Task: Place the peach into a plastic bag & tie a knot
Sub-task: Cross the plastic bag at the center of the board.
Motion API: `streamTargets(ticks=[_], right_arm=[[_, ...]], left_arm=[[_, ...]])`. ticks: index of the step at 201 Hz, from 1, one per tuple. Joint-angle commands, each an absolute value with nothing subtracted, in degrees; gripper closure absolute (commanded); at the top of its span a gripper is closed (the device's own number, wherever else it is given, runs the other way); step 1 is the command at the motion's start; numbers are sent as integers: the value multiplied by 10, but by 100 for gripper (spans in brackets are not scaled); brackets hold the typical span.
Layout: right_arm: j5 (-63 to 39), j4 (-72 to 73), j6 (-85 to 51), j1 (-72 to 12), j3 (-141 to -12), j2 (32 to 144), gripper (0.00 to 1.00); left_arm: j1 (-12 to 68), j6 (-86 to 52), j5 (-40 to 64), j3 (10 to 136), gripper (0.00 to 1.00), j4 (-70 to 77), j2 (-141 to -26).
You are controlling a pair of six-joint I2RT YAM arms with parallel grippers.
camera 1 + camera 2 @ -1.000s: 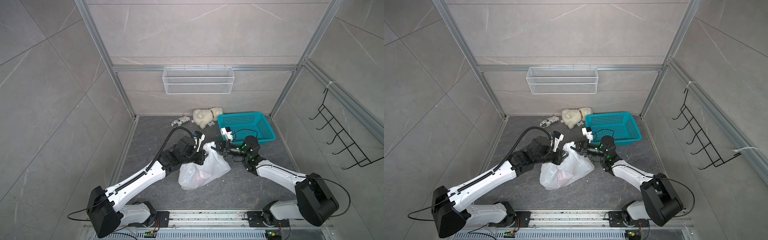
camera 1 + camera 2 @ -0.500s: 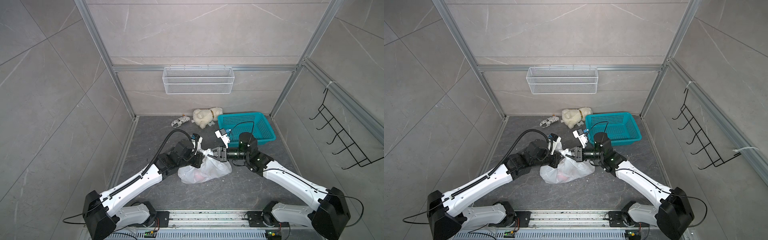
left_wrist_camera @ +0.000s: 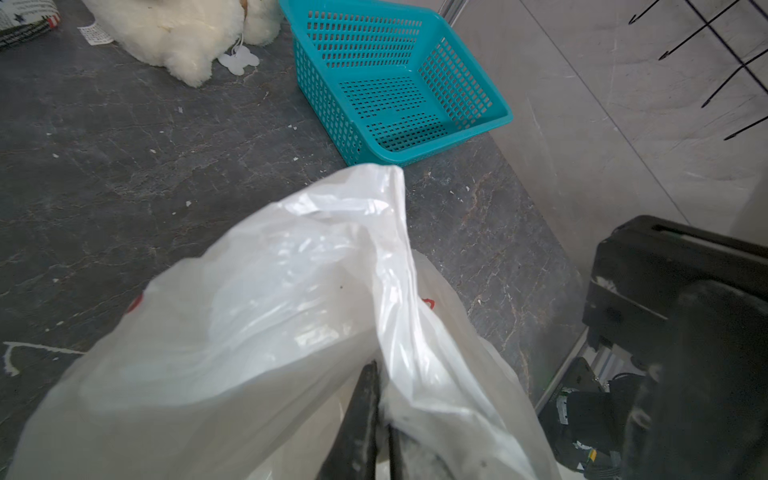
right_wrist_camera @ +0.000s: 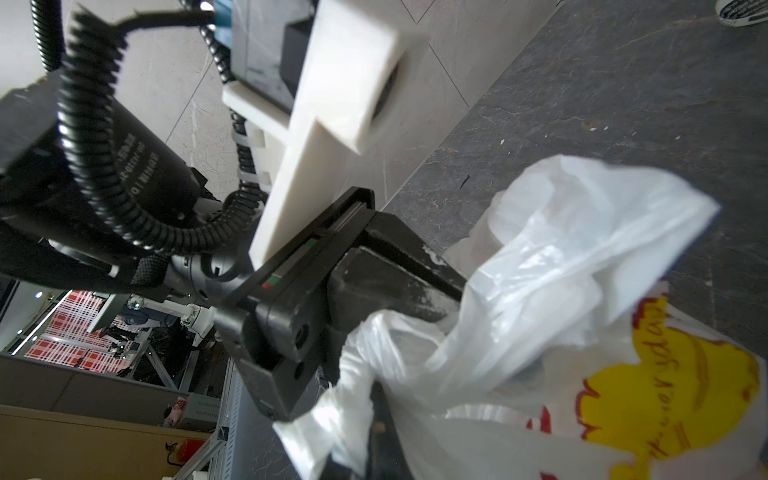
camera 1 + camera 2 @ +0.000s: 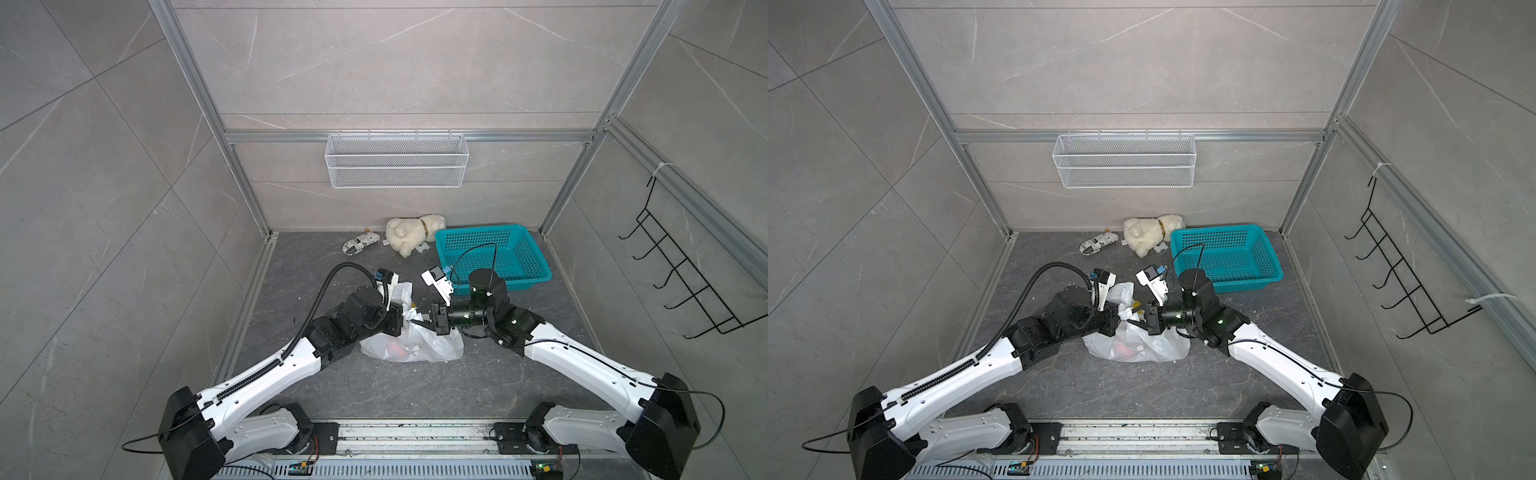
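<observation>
The plastic bag (image 5: 419,347) lies slumped on the dark floor in both top views, also (image 5: 1144,347). A pinkish-red shape inside it is the peach (image 5: 395,349). My left gripper (image 5: 403,322) and right gripper (image 5: 420,320) meet tip to tip over the bag's bunched neck. In the left wrist view my left gripper (image 3: 380,419) is shut on a fold of the white bag (image 3: 257,316). In the right wrist view my right gripper (image 4: 374,432) is shut on a twisted white strip of the bag (image 4: 561,266), beside its yellow print (image 4: 665,399). The knot is hidden among the crumpled film.
A teal basket (image 5: 496,257) stands just behind the right arm. A white plush toy (image 5: 409,237) and a small black-and-white packet (image 5: 360,243) lie by the back wall. A wire shelf (image 5: 397,166) hangs on that wall, a black hook rack (image 5: 685,286) on the right wall.
The bag still lies on the floor. Both grippers shifted a little with its neck, and the right wrist turned.
</observation>
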State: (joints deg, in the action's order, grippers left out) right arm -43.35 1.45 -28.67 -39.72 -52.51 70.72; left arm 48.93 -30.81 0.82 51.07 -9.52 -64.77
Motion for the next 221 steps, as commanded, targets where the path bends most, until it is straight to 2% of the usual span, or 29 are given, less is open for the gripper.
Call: streamTargets(ticks=[1,48,76,119,183,221], right_arm=[[-421,-23,-239,-410,-533,698,100],[-382,-50,-208,-429,-534,694,100],[-366,-72,-198,-440,-543,699,98],[-325,-79,-193,-452,-539,690,92],[-274,-52,-202,-466,-516,670,87],[-251,-68,-193,-467,-514,661,78]], left_arm=[[489,-338,34,500,89,-9,-634],[488,-377,35,454,80,64,-616],[488,-392,34,423,86,127,-606],[488,-412,40,389,90,196,-599],[488,-431,71,364,90,263,-608],[488,-428,77,365,90,261,-610]])
